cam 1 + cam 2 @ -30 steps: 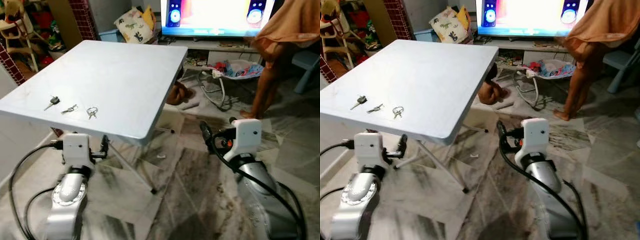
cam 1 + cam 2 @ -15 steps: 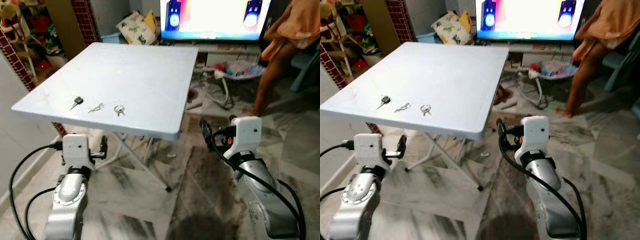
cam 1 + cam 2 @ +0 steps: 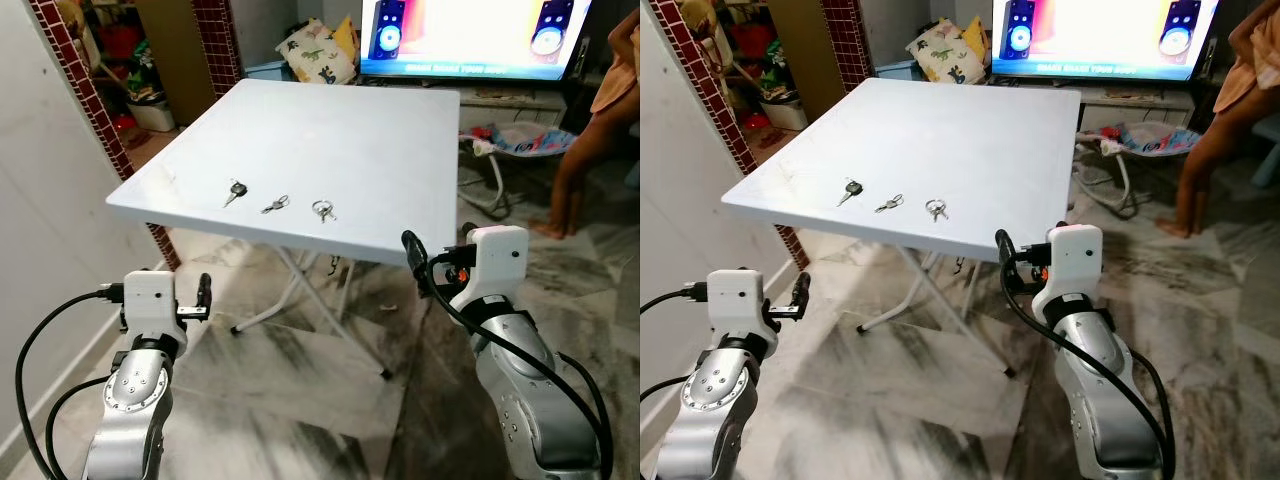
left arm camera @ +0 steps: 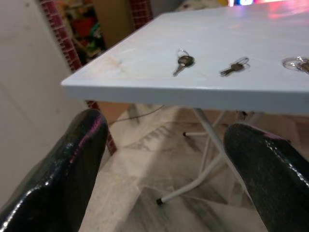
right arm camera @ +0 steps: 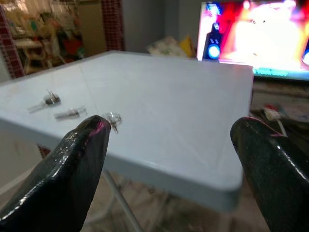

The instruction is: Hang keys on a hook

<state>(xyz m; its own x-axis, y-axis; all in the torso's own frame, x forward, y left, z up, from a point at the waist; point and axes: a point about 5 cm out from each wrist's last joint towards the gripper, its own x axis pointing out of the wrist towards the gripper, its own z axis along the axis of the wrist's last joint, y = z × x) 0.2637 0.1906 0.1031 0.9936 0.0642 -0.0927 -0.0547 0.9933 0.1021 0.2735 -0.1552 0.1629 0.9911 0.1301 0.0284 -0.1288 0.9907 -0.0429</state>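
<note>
On the white folding surface (image 3: 340,140), three small sets of keys lie in a row near its front edge. Farthest toward the red-brick pillar (image 3: 75,70) sits a black-headed key (image 3: 234,191); beside it lies a small silver key (image 3: 274,204), and next along rests a key ring with keys (image 3: 322,209). All three are apart from one another, none touching.

The left hand (image 3: 203,295) hovers in front of the surface's front edge, on the pillar side, its two black fingers (image 4: 72,164) spread apart and holding nothing. From its wrist camera the black-headed key and the silver key show above the surface's edge, with the metal folding legs (image 4: 203,154) beneath.

The right hand (image 3: 412,258) sits a little above the surface's front edge, past the key ring on the side away from the pillar. Its fingers (image 5: 77,159) are also spread wide and empty, with the key ring seen just beyond one fingertip.

Beyond the surface's far edge glows a television (image 3: 470,35), with a patterned cushion (image 3: 320,50) beside it. A person's leg (image 3: 575,185) stands on the marble floor (image 3: 330,400) off the surface's far right corner.
</note>
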